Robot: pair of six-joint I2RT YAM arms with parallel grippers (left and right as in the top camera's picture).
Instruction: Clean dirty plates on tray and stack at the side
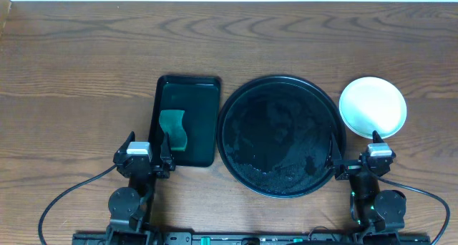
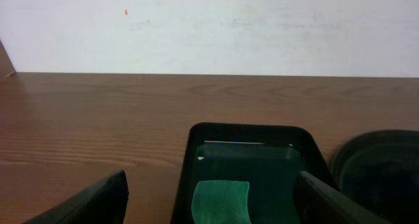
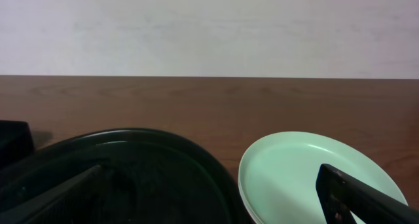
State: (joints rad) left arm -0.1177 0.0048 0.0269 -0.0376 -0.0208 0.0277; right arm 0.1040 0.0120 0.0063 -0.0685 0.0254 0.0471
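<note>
Held above the near edge of the wooden table (image 1: 86, 73), both arms point away from their bases. The left gripper (image 1: 147, 146) has its fingers spread wide and holds nothing, with its inner finger over the near left edge of a rectangular black tray (image 1: 204, 94). A green cloth (image 1: 173, 129) lies inside that tray. The right gripper (image 1: 356, 148) is likewise spread wide and empty, straddling the gap between the round tray (image 1: 280, 135) and the plates (image 1: 372, 107). The round tray's glossy floor is flecked with pale specks. The plates sit stacked on the table just right of it, a mint-green one on top.
</note>
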